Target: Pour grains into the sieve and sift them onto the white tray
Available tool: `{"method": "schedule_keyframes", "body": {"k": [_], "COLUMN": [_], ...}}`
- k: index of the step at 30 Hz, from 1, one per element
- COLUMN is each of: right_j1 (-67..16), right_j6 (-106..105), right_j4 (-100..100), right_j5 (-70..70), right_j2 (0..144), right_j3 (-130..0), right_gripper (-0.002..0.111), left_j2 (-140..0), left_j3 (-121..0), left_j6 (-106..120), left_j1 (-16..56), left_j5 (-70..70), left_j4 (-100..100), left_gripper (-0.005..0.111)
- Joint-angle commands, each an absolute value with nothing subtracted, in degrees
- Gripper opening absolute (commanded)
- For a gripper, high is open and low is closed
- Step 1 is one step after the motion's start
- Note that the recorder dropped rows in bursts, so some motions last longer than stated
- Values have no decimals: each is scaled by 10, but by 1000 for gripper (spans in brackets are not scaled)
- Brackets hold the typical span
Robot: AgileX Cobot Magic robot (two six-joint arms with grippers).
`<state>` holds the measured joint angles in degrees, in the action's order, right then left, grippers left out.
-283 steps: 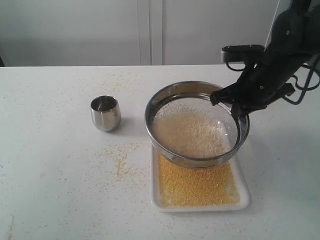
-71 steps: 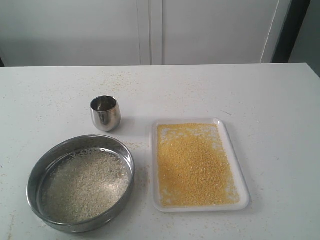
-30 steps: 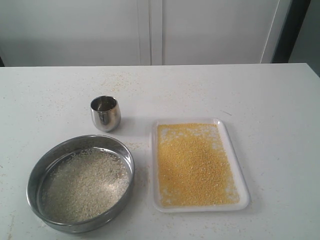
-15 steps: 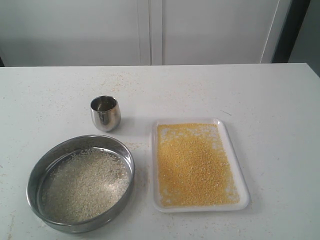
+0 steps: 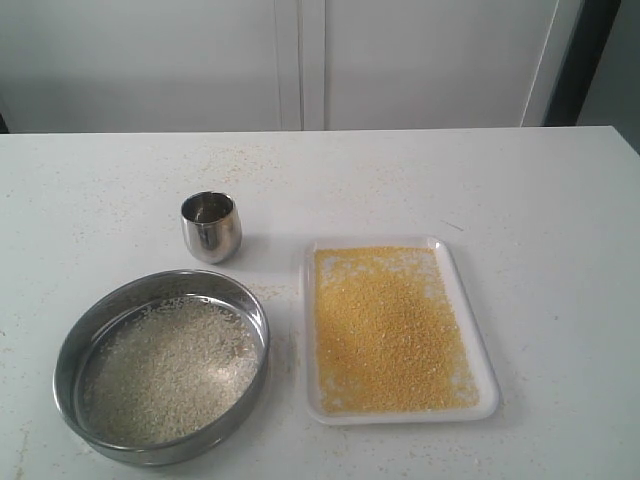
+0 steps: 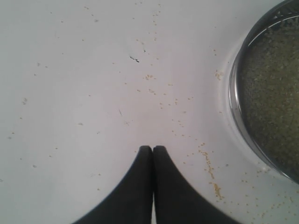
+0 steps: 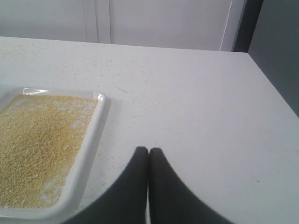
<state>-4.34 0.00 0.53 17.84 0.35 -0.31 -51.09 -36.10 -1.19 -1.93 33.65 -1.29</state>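
Got the sieve at lower left holding whitish rice, yellow millet spread over the white tray lower right of centre. Left gripper and right gripper both pinched tight, empty.

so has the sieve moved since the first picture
Yes. The sieve went from above the tray to the table left of it, in front of the cup.

Steel cup upright on white table; pale wall behind.
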Motion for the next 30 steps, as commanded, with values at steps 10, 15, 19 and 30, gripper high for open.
{"method": "schedule_keyframes", "body": {"k": [10,15,19,30], "right_j1": [-40,-40,-40,-40], "right_j6": [7,7,7,7], "right_j4": [5,5,5,4], "right_j5": [180,180,180,180], "right_j2": [0,0,0,0], "right_j3": [0,0,0,0], "right_gripper": [0,0,0,0], "left_j2": [-506,-506,-506,-463], "left_j3": [-357,-357,-357,-346], "left_j6": [-13,-13,-13,-13], "left_j1": [-21,-21,-21,-21], "left_j5": [342,342,342,325], "left_j4": [-9,-9,-9,-9], "left_gripper": [0,0,0,0]}}
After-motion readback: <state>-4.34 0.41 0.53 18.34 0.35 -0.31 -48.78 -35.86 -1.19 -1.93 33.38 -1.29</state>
